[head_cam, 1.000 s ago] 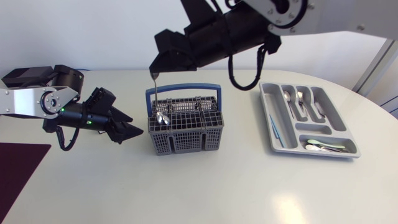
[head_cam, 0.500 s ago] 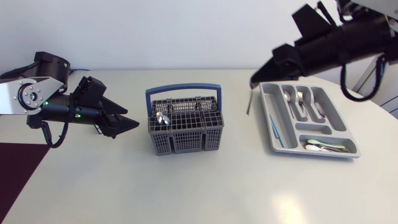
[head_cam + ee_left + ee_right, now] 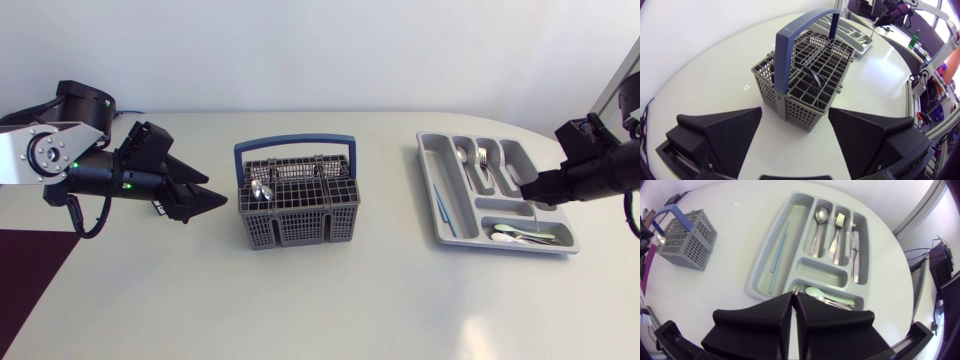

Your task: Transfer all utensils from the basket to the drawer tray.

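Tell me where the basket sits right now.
In the head view the basket stands mid-table, just ahead of the open left jaws, with the drawer tray off toward the right arm's side.

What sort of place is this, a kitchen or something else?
Likely a robotics lab, not a kitchen: a left arm and a right arm stand at a white table with a basket and a cutlery tray.

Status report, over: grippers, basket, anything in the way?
Left gripper open, facing basket. Right gripper over tray, fingers together, load unconfirmed. Spoon left in basket. Nothing between basket and tray.
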Motion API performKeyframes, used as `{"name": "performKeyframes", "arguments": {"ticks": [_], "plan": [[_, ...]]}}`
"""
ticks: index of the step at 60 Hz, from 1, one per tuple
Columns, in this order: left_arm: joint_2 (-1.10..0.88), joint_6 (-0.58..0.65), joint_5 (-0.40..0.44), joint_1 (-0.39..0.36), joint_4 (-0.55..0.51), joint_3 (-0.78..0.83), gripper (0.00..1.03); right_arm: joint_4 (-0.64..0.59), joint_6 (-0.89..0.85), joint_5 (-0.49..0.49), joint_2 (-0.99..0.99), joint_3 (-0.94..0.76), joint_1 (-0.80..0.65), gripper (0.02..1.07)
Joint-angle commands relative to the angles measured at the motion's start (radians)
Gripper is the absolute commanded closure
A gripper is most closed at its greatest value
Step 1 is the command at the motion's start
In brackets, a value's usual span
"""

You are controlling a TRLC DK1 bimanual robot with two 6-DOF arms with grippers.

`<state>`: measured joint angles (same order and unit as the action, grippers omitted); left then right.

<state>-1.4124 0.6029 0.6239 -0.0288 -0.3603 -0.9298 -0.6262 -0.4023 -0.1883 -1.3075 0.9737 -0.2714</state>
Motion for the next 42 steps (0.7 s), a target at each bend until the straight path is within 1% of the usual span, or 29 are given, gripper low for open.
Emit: {"name": "performKeyframes", "arguments": {"ticks": [1, 8, 21, 28, 30, 32, 33, 35, 36, 38, 42], "plan": [[0.018, -0.006, 0.007, -0.008, -0.009, 0.005, 0.10, 0.059, -0.032, 0.070, -0.033, -0.050, -0.008, 1.01], [0.018, -0.006, 0.008, -0.010, -0.009, 0.008, 0.10, 0.177, -0.032, 0.164, -0.073, -0.092, -0.009, 1.01], [0.032, -0.006, 0.008, -0.010, -0.009, 0.013, 0.10, 0.329, -0.023, 0.247, -0.219, -0.122, -0.002, 1.00], [0.036, -0.006, 0.007, -0.008, -0.009, 0.017, 0.10, 0.372, 0.000, 0.273, -0.262, -0.139, 0.029, 0.98], [0.036, -0.006, 0.007, -0.008, -0.009, 0.017, 0.10, 0.378, 0.006, 0.279, -0.262, -0.142, 0.035, 0.93], [0.036, -0.006, 0.007, -0.008, -0.009, 0.017, 0.10, 0.379, 0.016, 0.280, -0.263, -0.142, 0.046, 0.85], [0.036, -0.006, 0.007, -0.008, -0.009, 0.017, 0.10, 0.379, 0.020, 0.282, -0.265, -0.141, 0.051, 0.79], [0.036, -0.006, 0.008, -0.010, -0.009, 0.019, 0.10, 0.378, 0.025, 0.282, -0.266, -0.141, 0.060, 0.69], [0.036, -0.006, 0.008, -0.011, -0.009, 0.019, 0.10, 0.376, 0.026, 0.283, -0.266, -0.139, 0.067, 0.62], [0.036, -0.006, 0.007, -0.014, -0.009, 0.019, 0.10, 0.373, 0.030, 0.285, -0.265, -0.138, 0.077, 0.53], [0.039, -0.008, 0.007, -0.016, -0.009, 0.019, 0.10, 0.368, 0.034, 0.288, -0.253, -0.135, 0.093, 0.42]]}}
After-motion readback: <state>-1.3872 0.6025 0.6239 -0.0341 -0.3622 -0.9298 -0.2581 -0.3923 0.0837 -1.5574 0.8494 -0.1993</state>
